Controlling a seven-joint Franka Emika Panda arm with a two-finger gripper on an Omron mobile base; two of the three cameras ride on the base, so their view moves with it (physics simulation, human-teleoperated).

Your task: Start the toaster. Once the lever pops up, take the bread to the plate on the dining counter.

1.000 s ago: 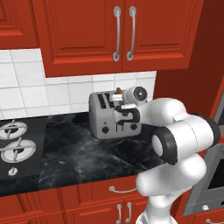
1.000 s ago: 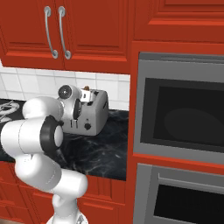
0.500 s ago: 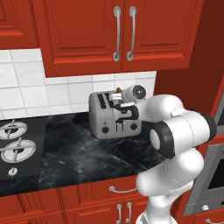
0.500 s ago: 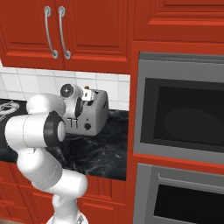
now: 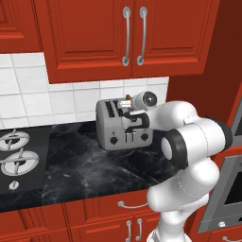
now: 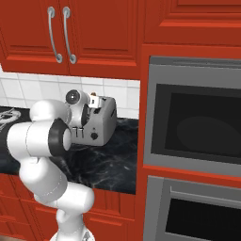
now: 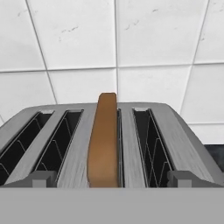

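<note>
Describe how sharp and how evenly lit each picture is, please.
Hand view: sharp, flat light; the bread stands clear in the toaster, its slots dark inside. Left base view: even light, soft shadow under the toaster. Right base view: crisp, faint sheen on the oven door.

A black marble countertop with faint white veins (image 5: pixel 90 170) runs along the red base cabinets, beneath a white tiled backsplash. A boxy silver-grey metal four-slot toaster (image 5: pixel 118 127) stands directly on this countertop, close to the backsplash, with its knobbed front face turned outward. At the left end of the surface, a black stovetop with round silver burners (image 5: pixel 16 158) is set into the countertop. The right end of the countertop (image 6: pixel 115 160) meets the tall red oven cabinet.
</note>
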